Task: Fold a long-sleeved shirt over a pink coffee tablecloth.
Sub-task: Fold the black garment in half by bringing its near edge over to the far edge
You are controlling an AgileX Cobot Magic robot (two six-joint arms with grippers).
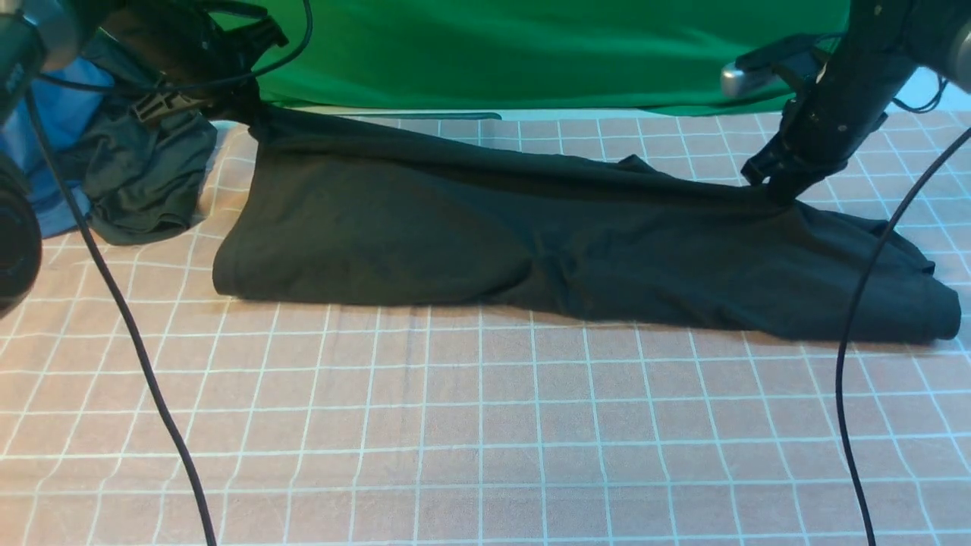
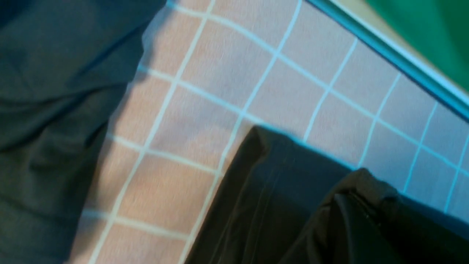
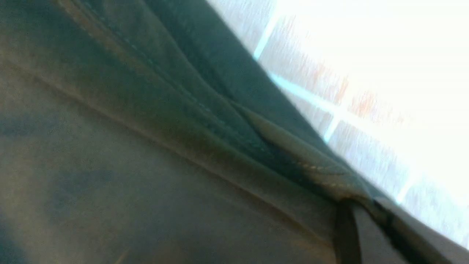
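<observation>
As the left claw (image 1: 239,102), upper left, and right claw (image 1: 781,189), at right, each clamp tight on the shirt (image 1: 455,227), a fold seems under way; next, its edge should be laid down at the back and let go.

Clamped: left pincer (image 1: 239,95) raised, right pincer (image 1: 781,189) low.

fabric: long-sleeved shirt (image 3: 128,165), dark, very close, fills most of the frame.
seam: stitched fold (image 3: 293,154) runs diagonally across the fabric.
background: pink coffee tablecloth (image 3: 311,66), white grid lines, overexposed and blurred.
</observation>
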